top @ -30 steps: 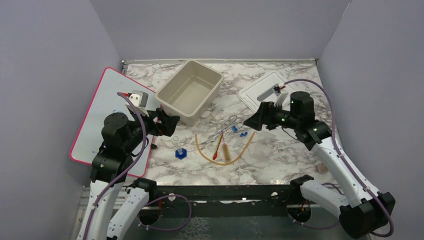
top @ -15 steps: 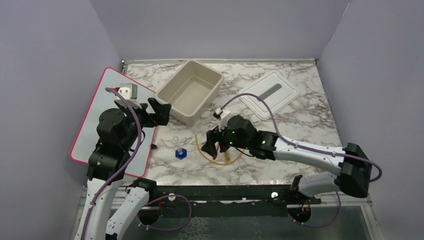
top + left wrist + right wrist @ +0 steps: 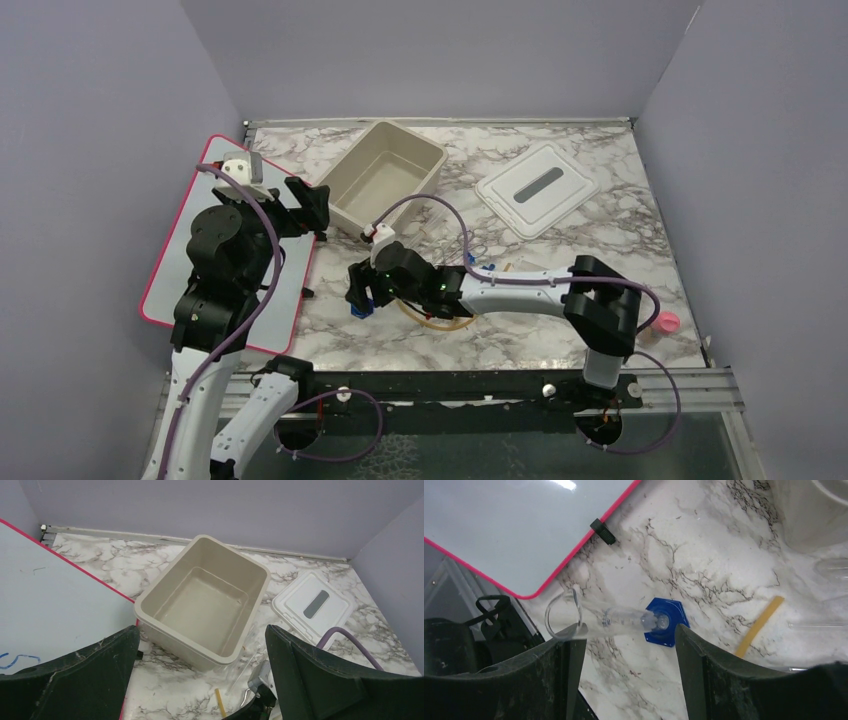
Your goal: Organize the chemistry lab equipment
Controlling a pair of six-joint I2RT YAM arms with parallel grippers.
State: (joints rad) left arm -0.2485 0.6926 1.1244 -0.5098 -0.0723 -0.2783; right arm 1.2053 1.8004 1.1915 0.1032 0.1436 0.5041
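Observation:
The blue-based vial [image 3: 659,624] stands on the marble with its clear tube upright. My right gripper [image 3: 626,645] is open just over it. The tube's rim [image 3: 564,615] is at the left fingertip and the blue base is near the right one. In the top view the right gripper [image 3: 362,292] covers the vial [image 3: 361,308]. The amber rubber tube [image 3: 437,320] is partly under the right arm, and its end shows in the right wrist view [image 3: 758,625]. Tiny blue caps [image 3: 487,267] and metal tongs [image 3: 466,244] lie beside the arm. The dropper and brush are hidden. My left gripper [image 3: 306,205] is open and empty, raised left of the tub.
The beige tub [image 3: 385,185] stands at the back centre, empty, and it also shows in the left wrist view [image 3: 205,600]. The white lid [image 3: 537,188] lies back right. The pink-rimmed whiteboard [image 3: 215,245] is on the left, a black clip [image 3: 602,531] at its edge. A small pink object [image 3: 667,322] sits front right.
My right arm has swung from the back right, near the lid, down and left to the blue-based vial. My left gripper has lifted and drawn back toward the whiteboard's far end.

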